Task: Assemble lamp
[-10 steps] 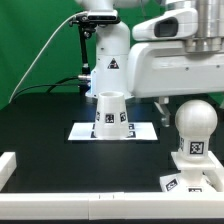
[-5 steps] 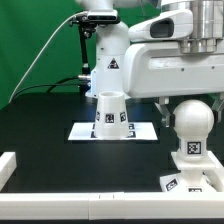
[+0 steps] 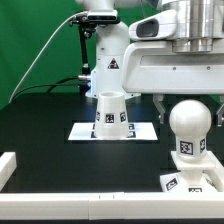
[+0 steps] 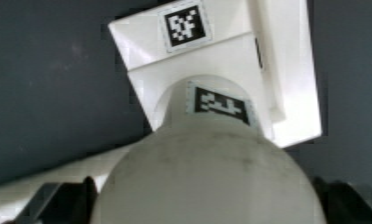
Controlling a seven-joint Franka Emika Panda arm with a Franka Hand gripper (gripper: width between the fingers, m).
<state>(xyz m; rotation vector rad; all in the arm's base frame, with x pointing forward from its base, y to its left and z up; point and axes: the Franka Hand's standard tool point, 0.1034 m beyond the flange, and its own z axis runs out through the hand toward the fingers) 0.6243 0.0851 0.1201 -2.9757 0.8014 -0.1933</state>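
Note:
My gripper (image 3: pixel 182 103) is shut on the ball-shaped bulb (image 3: pixel 188 120) at the exterior view's right. The bulb is upright, with its tagged neck pointing down at the square stepped base (image 3: pixel 192 182) near the front edge. I cannot tell whether the neck touches the base. In the wrist view the bulb (image 4: pixel 201 165) fills the space between the dark fingers (image 4: pixel 58 205), and the base (image 4: pixel 192 45) lies beyond it. The cone shade (image 3: pixel 109 112) stands upright on the marker board (image 3: pixel 80 131), apart from the gripper.
A raised white rail (image 3: pixel 80 207) runs along the table's front and turns up at the left corner (image 3: pixel 8 165). The arm's white pedestal (image 3: pixel 108 60) stands behind the shade. A black cable (image 3: pixel 45 55) hangs at the back left.
The gripper and the bulb have shifted a little toward the exterior view's left. The shade and base have not moved.

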